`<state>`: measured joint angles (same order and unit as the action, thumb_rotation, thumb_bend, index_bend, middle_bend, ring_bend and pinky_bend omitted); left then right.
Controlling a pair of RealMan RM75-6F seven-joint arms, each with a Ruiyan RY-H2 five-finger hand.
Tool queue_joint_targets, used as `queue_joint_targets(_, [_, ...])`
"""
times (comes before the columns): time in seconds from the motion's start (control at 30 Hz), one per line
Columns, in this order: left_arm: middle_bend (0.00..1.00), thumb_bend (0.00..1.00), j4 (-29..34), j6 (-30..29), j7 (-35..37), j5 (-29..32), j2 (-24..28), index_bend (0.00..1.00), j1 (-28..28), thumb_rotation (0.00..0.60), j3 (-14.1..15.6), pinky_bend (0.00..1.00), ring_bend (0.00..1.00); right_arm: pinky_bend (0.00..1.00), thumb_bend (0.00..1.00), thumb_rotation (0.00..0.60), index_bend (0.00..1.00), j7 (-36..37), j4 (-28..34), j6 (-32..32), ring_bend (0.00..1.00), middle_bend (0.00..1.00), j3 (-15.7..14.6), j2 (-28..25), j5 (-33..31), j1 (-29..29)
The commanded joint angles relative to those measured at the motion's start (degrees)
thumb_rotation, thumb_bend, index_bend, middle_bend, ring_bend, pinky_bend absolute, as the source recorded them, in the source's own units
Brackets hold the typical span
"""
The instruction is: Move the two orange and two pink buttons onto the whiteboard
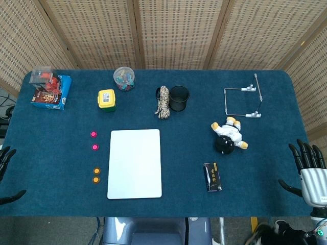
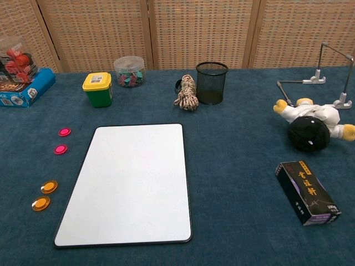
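Observation:
A blank whiteboard (image 1: 135,163) (image 2: 130,183) lies flat near the table's front middle. Left of it, two pink buttons (image 1: 93,134) (image 1: 95,147) (image 2: 65,132) (image 2: 60,149) sit one behind the other. Two orange buttons (image 1: 97,171) (image 1: 95,179) (image 2: 49,187) (image 2: 40,203) lie closer to the front edge, also left of the board. My left hand (image 1: 6,171) shows at the far left edge, fingers spread, holding nothing. My right hand (image 1: 309,168) hovers at the far right edge, fingers apart and empty. Neither hand appears in the chest view.
Along the back stand a blue snack box (image 1: 50,92), a yellow-lidded green tub (image 1: 106,99), a clear jar (image 1: 124,78), a rope coil (image 1: 163,102) and a black mesh cup (image 1: 179,97). A wire stand (image 1: 244,101), a plush toy (image 1: 229,137) and a black box (image 1: 212,176) sit right.

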<state>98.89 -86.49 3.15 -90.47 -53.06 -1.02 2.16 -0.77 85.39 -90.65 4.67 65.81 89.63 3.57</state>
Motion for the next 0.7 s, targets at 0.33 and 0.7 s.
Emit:
queue_joint_targets(0.33, [0.0,0.0,-1.0,2.9,1.2,0.3,-0.8,0.0,-1.4,0.6,0.1,0.0,0.0,0.0,0.0,0.6,0.0,0.6,0.4,0.1,0.0,0.0,0.0,0.0,-0.1,-0.1])
queue_joint_targets(0.7, [0.0,0.16,-9.5,14.2,6.0,0.7,-8.8,0.23,-8.6,0.6,-0.8,0.0,0.0,0.0,0.0,0.6,0.0,2.5,0.7,0.8,0.0,0.0,-0.2,-0.5,-0.6,-0.1])
